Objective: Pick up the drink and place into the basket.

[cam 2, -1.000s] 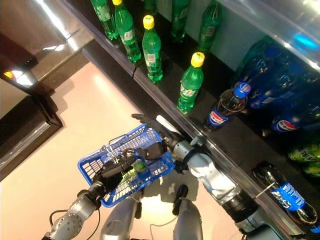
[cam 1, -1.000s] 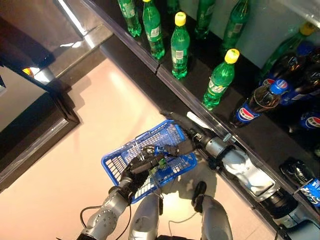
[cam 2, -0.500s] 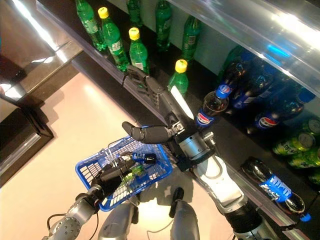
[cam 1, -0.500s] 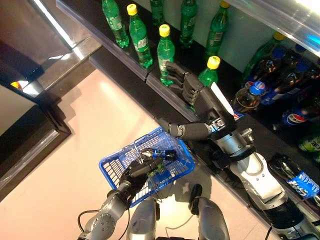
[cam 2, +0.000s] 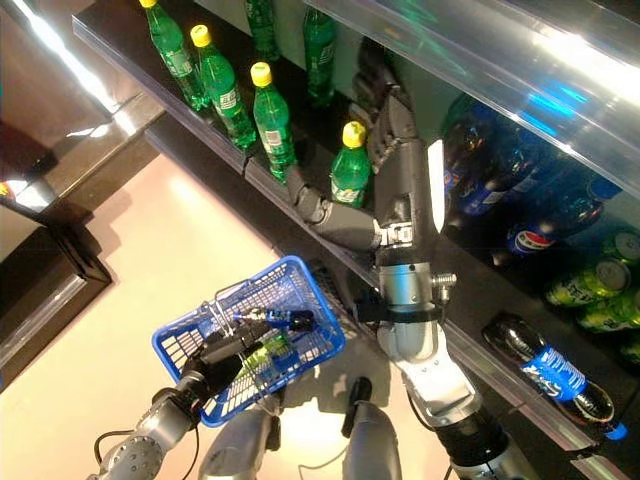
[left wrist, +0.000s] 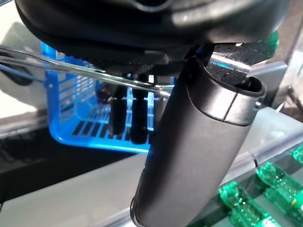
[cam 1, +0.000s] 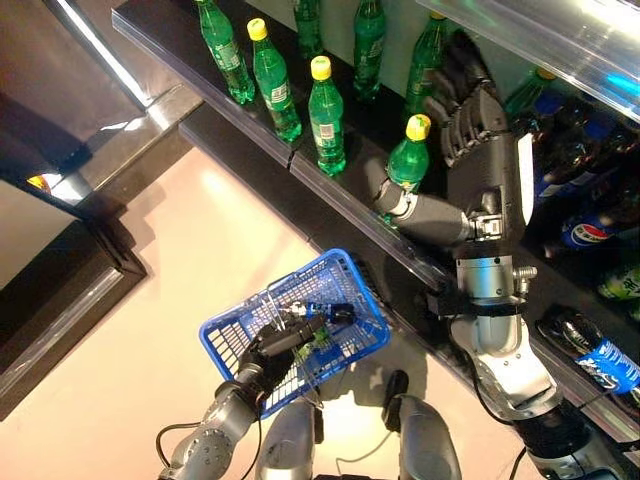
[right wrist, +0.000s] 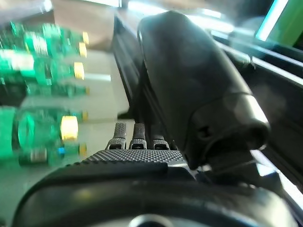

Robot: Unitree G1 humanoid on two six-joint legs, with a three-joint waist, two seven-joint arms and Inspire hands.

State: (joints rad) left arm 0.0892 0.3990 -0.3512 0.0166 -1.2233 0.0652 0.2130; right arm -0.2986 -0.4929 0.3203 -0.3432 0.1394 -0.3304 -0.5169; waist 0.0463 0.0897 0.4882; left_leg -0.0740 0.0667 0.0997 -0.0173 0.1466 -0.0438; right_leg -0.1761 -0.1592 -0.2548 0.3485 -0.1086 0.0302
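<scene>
Step in hand, as you can judge it: the reach for a drink. Your right robot hand (cam 1: pixel 480 150) is up at the shelf (cam 1: pixel 330 190) in the upper centre of the left eye view, fingers straight and spread, thumb stretched out toward the yellow-capped green bottle (cam 1: pixel 405 165). The thumb tip lies at the bottle's lower body; you cannot tell whether it touches. Nothing is gripped.

That bottle stands upright on the shelf, the nearest of a row of green bottles (cam 1: pixel 325 115) running to the upper left. Dark cola bottles (cam 1: pixel 580 225) sit further to the right of the frame.

Next move calls for bringing the palm against the bottle's side and curling the fingers round its body before lifting. The neighbouring bottles stand close, so a wide sweep may knock one over.

Your left robot hand (cam 1: pixel 275 345) is in the lower centre, fingers curled round the wire handle (left wrist: pixel 71 71) of the blue basket (cam 1: pixel 235 320), which hangs below the shelf edge.

Basket contents: something small, dark and partly green shows inside near the handle (cam 1: pixel 325 315); you cannot make out what it is. The drink is not in it yet.
</scene>
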